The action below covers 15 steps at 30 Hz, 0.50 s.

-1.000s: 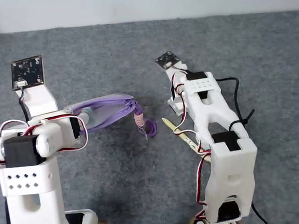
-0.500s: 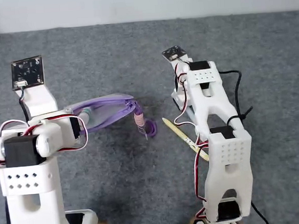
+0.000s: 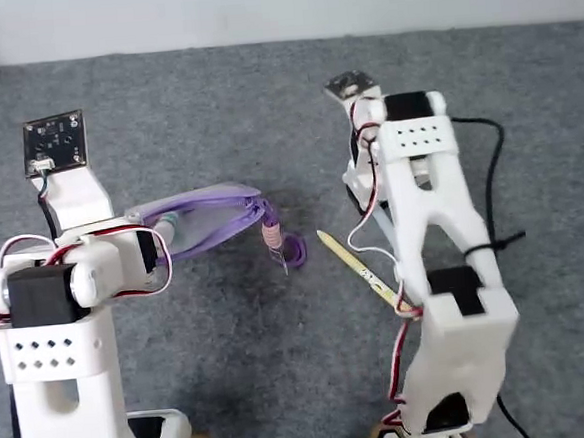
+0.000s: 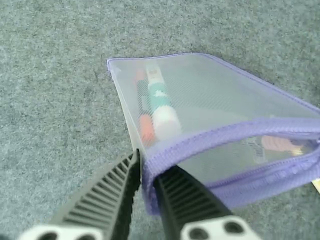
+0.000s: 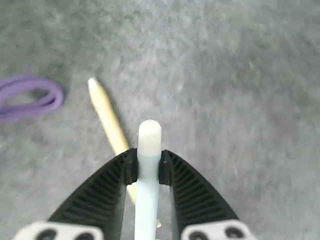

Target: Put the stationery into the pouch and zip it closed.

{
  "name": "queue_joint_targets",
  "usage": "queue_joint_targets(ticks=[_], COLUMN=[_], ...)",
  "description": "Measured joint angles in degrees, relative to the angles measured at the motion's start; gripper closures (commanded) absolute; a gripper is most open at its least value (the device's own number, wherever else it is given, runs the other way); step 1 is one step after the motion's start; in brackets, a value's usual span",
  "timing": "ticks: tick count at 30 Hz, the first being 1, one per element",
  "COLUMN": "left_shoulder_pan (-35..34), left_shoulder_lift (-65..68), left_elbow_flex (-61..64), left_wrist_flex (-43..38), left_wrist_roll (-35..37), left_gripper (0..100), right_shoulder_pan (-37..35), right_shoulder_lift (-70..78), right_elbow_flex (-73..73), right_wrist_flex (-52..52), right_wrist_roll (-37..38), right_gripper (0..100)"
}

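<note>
Left claw (image 4: 147, 168) pinches the pouch (image 4: 215, 100) — right claw (image 5: 148, 164) grips a pen (image 5: 149, 136).

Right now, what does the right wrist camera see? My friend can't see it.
The right pincer grips a pale blue pen with a white tip. A yellow pencil lies on the grey carpet below, with a purple loop nearby.

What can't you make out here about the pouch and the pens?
High view: the right arm covers one end of the yellow pencil.
Right wrist view: the pale pen in the right gripper is cut off by the picture's edge.
Left wrist view: items inside the pouch blur behind its mesh; their count is unclear.
</note>
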State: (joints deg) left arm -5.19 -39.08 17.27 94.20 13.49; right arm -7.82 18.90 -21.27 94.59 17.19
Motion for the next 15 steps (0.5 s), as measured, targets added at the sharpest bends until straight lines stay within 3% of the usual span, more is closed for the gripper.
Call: queue_joint_targets(ticks=[7,15], left_shoulder_pan=[0.0,0.0], left_shoulder_lift=[0.0,0.4], left_elbow_flex=[0.0,0.6], left_wrist_flex=[2.1,3.2], left_wrist_roll=[0.0,-0.9], left_gripper=[99,99], right_shoulder_pan=[-4.5,-17.0], right_shoulder_lift=[-17.6,-39.6], right_elbow_flex=[0.0,1.3], right_wrist_flex=[5.7,5.9], right_wrist_roll=[-7.2,-18.6], right_gripper=[99.1,99.1])
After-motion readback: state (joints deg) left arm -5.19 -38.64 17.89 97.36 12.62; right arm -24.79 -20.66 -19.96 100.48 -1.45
